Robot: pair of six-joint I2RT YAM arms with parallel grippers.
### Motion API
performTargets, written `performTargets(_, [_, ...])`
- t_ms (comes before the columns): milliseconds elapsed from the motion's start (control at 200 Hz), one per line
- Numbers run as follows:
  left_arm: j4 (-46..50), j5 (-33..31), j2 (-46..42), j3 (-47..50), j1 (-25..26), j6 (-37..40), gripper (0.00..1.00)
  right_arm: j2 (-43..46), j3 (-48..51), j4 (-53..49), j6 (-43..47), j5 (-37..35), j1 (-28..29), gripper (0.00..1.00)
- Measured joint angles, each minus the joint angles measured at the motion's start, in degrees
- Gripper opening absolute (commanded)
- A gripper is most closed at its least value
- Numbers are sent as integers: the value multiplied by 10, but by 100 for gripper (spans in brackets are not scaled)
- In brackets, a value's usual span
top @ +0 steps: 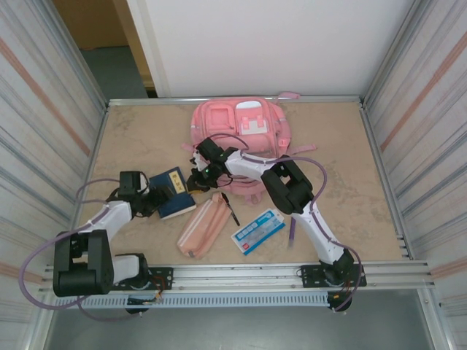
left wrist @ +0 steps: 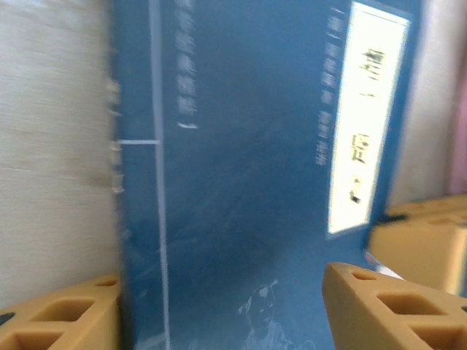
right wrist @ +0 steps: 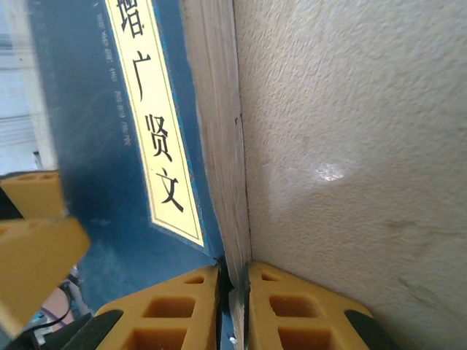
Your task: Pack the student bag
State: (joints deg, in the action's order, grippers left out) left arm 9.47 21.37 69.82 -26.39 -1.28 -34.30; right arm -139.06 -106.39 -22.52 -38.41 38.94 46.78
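Pink student bag (top: 241,120) is laid flat at far middle of worktop (top: 350,153). Blue book (top: 174,192), nearer the arms, is pinched at its edge by right claw (right wrist: 235,271). Left claw (left wrist: 219,281) is held apart over the book's cover.

A blue book (left wrist: 248,182) with a pale title strip (left wrist: 365,117) of dark characters lies on the beige worktop (left wrist: 51,146). The left tool (left wrist: 219,310) straddles it, its yellow fingers (left wrist: 387,306) wide apart, the right one overlapping the cover.
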Motion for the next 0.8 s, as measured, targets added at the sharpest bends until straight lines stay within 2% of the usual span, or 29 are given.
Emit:
performTargets(80, [-16,37,-19,0,15,-3,63,0,0,5,-1,6,0,14])
performTargets(150, [-14,51,-41,-6,21,-5,56,0,3,14,-2,11,2,14])
performTargets(190, [-12,52,-50,-10,21,-7,48,0,6,22,-4,15,3,14])
performTargets(306, [-4,42,-64,-12,21,-13,17,0,10,33,-13,19,5,16])
performTargets(386, [11,28,-64,-12,21,-15,10,2,23,52,-19,20,5,19])
performTargets(436, [21,21,-70,-12,20,-19,0,9,37,68,-22,19,5,21])
performTargets(506, [33,9,-87,-12,21,-21,0,24,58,82,-28,10,8,28])
performTargets(646, [72,-26,-136,-19,20,-32,0,83,130,115,-31,-39,17,33])
performTargets(802, [114,-13,-190,-52,21,-56,0,200,182,83,-24,-171,41,39])
